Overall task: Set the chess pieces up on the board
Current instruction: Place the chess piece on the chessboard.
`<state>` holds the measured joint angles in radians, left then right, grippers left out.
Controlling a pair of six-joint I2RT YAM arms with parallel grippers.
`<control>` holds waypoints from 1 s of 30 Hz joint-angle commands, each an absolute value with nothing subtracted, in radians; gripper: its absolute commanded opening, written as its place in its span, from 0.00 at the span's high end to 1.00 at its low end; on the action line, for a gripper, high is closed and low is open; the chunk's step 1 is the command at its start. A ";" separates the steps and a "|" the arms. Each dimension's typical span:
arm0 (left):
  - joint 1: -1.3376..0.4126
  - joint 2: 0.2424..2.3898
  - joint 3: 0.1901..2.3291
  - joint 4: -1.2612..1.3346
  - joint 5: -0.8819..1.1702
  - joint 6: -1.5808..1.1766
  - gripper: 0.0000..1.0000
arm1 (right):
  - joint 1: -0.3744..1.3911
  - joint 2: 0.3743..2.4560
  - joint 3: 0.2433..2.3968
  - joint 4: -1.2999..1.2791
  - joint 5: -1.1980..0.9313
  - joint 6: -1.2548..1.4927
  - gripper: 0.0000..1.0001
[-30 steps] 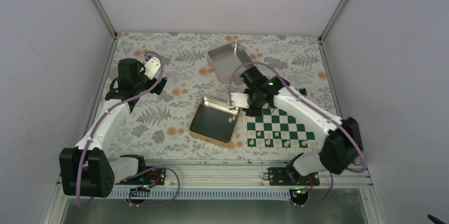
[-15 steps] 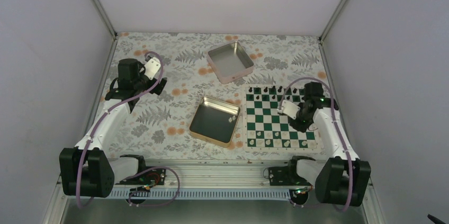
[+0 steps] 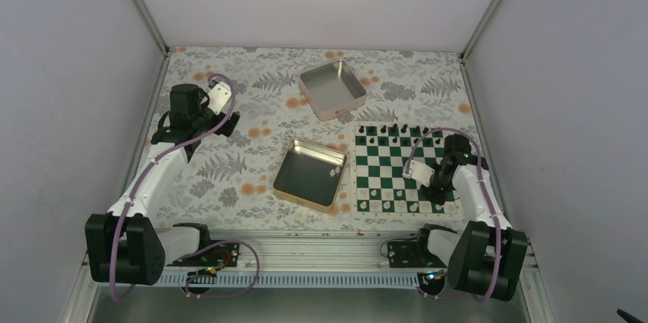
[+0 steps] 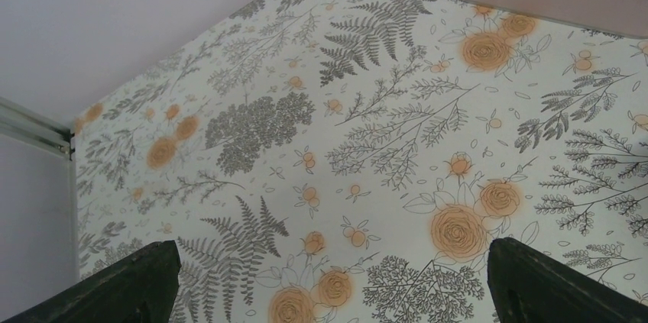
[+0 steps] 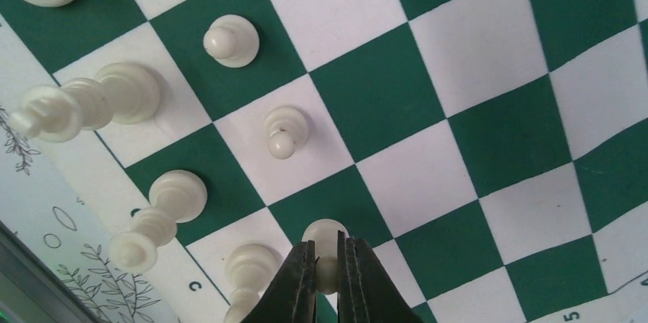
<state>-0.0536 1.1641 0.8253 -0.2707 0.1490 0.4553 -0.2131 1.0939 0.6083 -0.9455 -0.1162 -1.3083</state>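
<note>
My right gripper [image 5: 327, 262] is shut on a small white pawn [image 5: 324, 237], which hangs low over the green-and-white board [image 5: 504, 132]. Close by, white chess pieces stand on the near rows: two pawns [image 5: 231, 39] [image 5: 285, 130] and taller pieces [image 5: 92, 101] [image 5: 157, 220]. From above, the right gripper [image 3: 437, 187] is over the near right part of the board [image 3: 397, 172]. My left gripper [image 4: 336, 292] [image 3: 229, 121] is open over the flowered cloth with nothing between its fingers [image 4: 130, 285], far left of the board.
Small black chessmen [image 3: 382, 130] line the board's far edge. A gold tin [image 3: 284, 185] lies left of the board with a white piece [image 3: 334, 172] inside. A pinkish tin [image 3: 332, 88] sits behind it. Walls enclose the table on three sides.
My right arm swung from the gold tin's right rim across the board to its near right part and came down. The left arm has not moved.
</note>
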 commanded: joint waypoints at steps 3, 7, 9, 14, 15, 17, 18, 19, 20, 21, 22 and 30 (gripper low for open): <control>-0.057 1.179 0.860 -0.284 0.134 0.445 0.00 | -0.227 1.095 0.599 -0.917 -0.121 -1.327 0.96; -0.058 1.185 0.861 -0.285 0.136 0.446 0.00 | -0.227 1.113 0.588 -0.899 -0.135 -1.315 0.96; -0.059 1.181 0.862 -0.287 0.141 0.445 0.00 | -0.227 1.128 0.586 -0.895 -0.143 -1.308 0.96; -0.058 1.177 0.864 -0.292 0.138 0.443 0.00 | -0.232 1.137 0.565 -0.873 -0.143 -1.311 0.96; -0.058 1.177 0.865 -0.293 0.139 0.441 0.00 | -0.232 1.137 0.564 -0.869 -0.143 -1.312 0.96; -0.058 1.174 0.868 -0.296 0.138 0.441 0.00 | -0.233 1.139 0.566 -0.866 -0.147 -1.313 0.96; -0.059 1.173 0.867 -0.296 0.137 0.440 0.00 | -0.233 1.140 0.566 -0.864 -0.149 -1.313 0.96; -0.058 1.173 0.869 -0.297 0.138 0.440 0.00 | -0.234 1.140 0.564 -0.862 -0.149 -1.314 0.96; -0.058 1.173 0.870 -0.297 0.138 0.439 0.00 | -0.235 1.140 0.565 -0.858 -0.150 -1.315 0.96; -0.058 1.171 0.868 -0.298 0.138 0.440 0.00 | -0.236 1.140 0.565 -0.856 -0.150 -1.315 0.96; -0.058 1.172 0.869 -0.299 0.138 0.439 0.00 | -0.237 1.141 0.565 -0.855 -0.151 -1.317 0.96; -0.059 1.171 0.872 -0.306 0.150 0.439 0.00 | -0.250 1.146 0.561 -0.848 -0.140 -1.327 0.95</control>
